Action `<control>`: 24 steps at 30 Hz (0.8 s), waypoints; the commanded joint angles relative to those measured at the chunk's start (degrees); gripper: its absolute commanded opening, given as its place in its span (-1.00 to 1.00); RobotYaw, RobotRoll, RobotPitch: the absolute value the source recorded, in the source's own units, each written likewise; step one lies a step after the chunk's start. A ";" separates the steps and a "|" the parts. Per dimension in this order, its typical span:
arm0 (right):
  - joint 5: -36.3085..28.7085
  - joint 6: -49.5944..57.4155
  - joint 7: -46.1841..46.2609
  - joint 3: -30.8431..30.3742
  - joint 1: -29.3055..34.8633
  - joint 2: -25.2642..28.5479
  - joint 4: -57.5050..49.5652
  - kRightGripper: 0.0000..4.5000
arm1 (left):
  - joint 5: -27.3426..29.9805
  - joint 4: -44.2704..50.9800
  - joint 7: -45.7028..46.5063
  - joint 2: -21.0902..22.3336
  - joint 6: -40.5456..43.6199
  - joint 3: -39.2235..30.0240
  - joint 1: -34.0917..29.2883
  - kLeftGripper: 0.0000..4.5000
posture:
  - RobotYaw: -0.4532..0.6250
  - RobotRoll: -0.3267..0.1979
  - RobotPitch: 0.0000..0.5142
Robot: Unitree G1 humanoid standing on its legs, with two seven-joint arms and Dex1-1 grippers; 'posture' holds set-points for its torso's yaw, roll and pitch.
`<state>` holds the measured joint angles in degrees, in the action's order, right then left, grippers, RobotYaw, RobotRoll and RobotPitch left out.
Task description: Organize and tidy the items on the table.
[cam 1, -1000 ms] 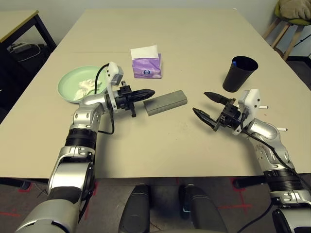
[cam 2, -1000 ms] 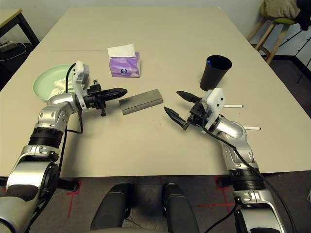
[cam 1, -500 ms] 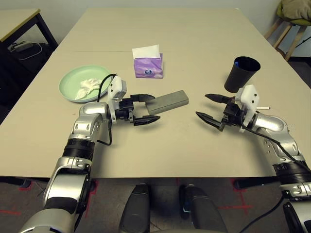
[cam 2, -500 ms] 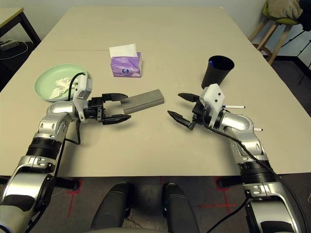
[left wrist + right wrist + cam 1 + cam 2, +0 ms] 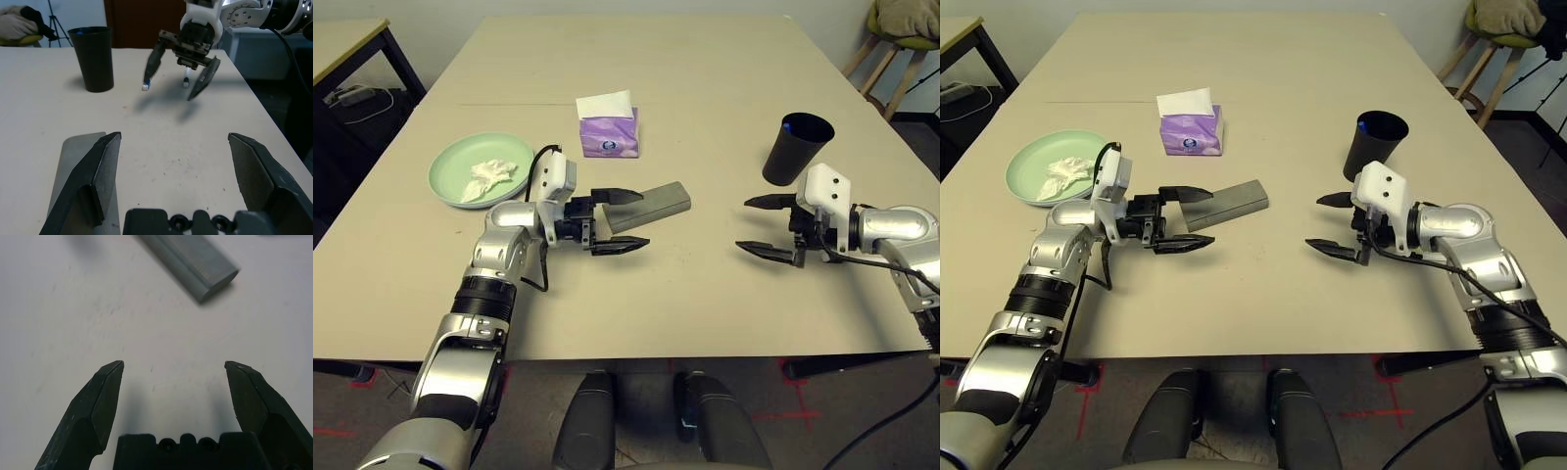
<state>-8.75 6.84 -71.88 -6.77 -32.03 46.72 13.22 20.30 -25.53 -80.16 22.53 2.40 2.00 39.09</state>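
Items to tidy sit spread over a light beige table (image 5: pixel 705 323), and the grey glasses case (image 5: pixel 651 204) near its middle serves as the landmark. Left hand (image 5: pixel 617 221) reaches in from the left of the case with its two black fingers spread wide apart; one finger lies over the case's near left end and the other hangs over bare table just in front of it, gripping nothing. Whether the upper finger touches the case cannot be told. Right hand (image 5: pixel 766 224) hovers well to the right of the case, its fingers also spread wide and empty, pointing back toward the case.

A black cup (image 5: pixel 796 148) stands upright to the right of the case and farther back, just behind the right hand, with something blue showing at its rim. Behind the case, slightly left, stands a purple tissue box (image 5: pixel 608 132) with a white sheet sticking up. Well to the left of the case lies a pale green plate (image 5: pixel 445 176), and a crumpled white tissue (image 5: pixel 489 175) rests inside it.
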 commanded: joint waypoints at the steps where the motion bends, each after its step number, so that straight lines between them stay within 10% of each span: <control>1: 3.70 -2.46 -8.08 -4.12 -3.27 4.61 4.03 1.00 | 0.91 1.48 1.16 -0.53 1.11 -0.09 0.67 0.97 | 0.11 0.25 -0.50; 24: 24.15 -14.54 -19.70 -13.98 -16.33 10.35 25.02 1.00 | 2.54 8.19 4.72 -0.06 4.45 0.01 -1.99 0.97 | 0.15 0.25 -0.35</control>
<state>14.16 -8.22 -91.30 -19.89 -47.84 56.20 37.13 22.44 -18.75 -75.55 22.38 6.29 1.44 37.90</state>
